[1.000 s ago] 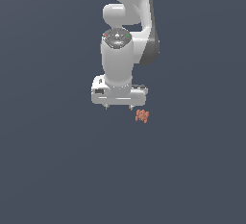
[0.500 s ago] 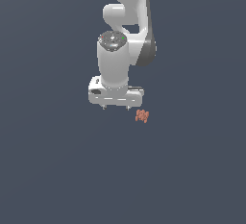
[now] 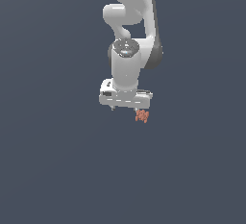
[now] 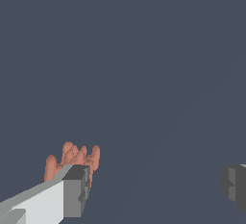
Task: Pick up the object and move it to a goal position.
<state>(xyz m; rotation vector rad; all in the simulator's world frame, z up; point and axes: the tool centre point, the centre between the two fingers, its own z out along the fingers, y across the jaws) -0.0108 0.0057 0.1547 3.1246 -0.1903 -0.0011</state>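
You had the white Panda arm (image 3: 137,11) reaching down over the flat dark grey floor (image 3: 53,170), its wrist pointing straight at the surface. At its end the gripper (image 3: 127,108) hung low with its jaws spread wide. In the wrist view one grey fingertip (image 4: 76,189) sat far from the other at the frame's edge, with nothing but bare floor between them, so it was released and held nothing.

The object (image 3: 141,116), a tiny orange-red cluster of lobes, lay on the floor just beside the gripper, at the finger on the exterior view's right. In the wrist view it (image 4: 72,159) showed behind that fingertip, outside the gap, not between the pads. Whether it touched the finger you could not tell from these pictures.

By my judgement you were in the approach step: the grasp was not yet made, and no goal marker showed in either view. The next move called for shifting the gripper sideways, toward the exterior view's right, until the object lay centred between the fingers, then lowering and closing.
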